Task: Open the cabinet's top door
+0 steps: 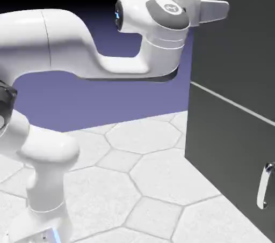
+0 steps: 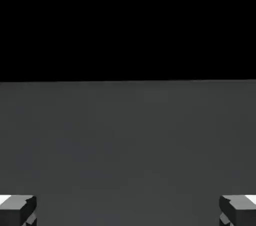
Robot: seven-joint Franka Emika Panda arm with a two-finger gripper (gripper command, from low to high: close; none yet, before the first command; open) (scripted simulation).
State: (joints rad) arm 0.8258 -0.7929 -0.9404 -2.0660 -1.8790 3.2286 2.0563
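Note:
The charcoal-grey cabinet (image 1: 231,145) fills the right side of the exterior view, its two panels split by a thin pale seam (image 1: 231,101). The top door (image 1: 239,54) is the plain flat panel above that seam. My gripper (image 1: 224,7) is high up, right in front of the top door's upper left part; whether it touches the panel cannot be told. In the hand view the top door (image 2: 128,140) fills the lower half, with black above its straight edge. The gripper (image 2: 128,211) is open, its fingertips (image 2: 17,209) far apart at the bottom corners with nothing between them.
The lower door carries a curved silver handle (image 1: 263,185) near the bottom right. The pale hexagon-patterned floor (image 1: 139,183) spreads between the robot's base (image 1: 45,183) and the cabinet.

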